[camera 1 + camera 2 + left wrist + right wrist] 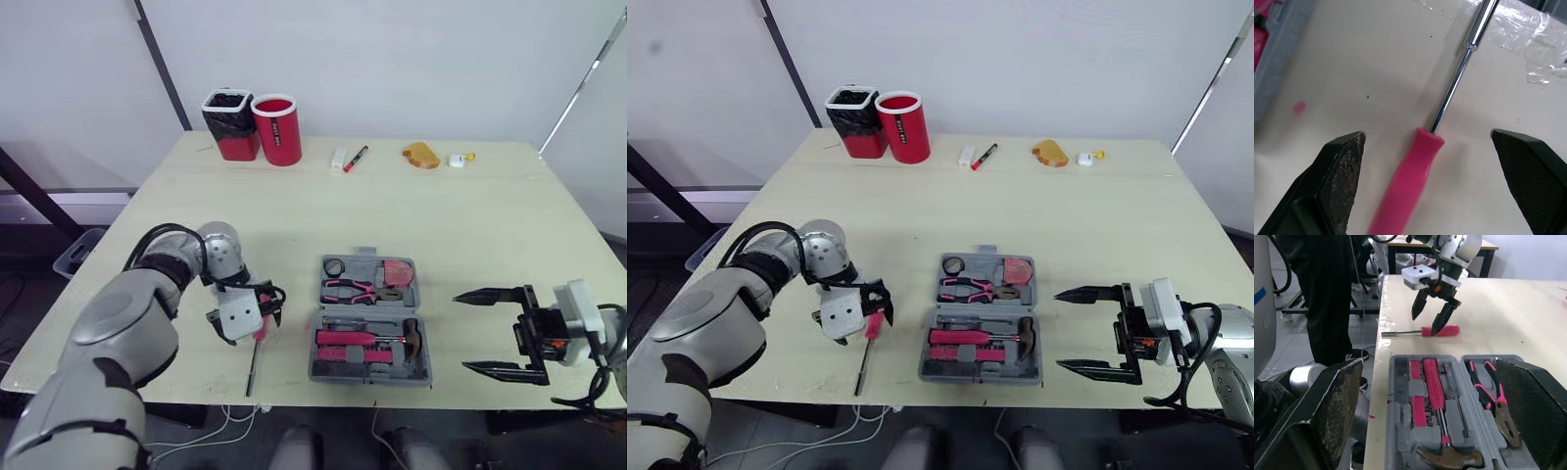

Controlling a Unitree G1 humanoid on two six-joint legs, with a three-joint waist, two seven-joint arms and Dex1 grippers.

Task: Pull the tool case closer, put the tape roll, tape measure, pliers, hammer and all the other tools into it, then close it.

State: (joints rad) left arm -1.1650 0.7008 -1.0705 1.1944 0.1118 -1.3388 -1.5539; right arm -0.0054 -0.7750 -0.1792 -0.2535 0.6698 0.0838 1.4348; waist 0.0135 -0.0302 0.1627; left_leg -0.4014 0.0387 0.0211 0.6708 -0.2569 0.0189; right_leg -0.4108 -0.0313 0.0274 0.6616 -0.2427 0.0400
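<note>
Fingers [1342,166] of the left gripper [1426,324] stand spread over the pink screwdriver [1410,181], left of the tool case [338,309]; right gripper [460,332] gapes wide, empty.

One tool case [370,323]. In it: one hammer [409,336], one pliers [361,290]. One screwdriver [1413,171] loose on table. Two red cups [231,125] [278,129], one marker [355,159].

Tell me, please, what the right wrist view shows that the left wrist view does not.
The right wrist view adds the hammer and pliers lying in the open tool case, and a person's legs beside the table. The left wrist view adds a small pink smudge on the table. Both share the pink-handled screwdriver lying on the table, the left gripper open astride its handle without touching it, and part of the tool case.
</note>
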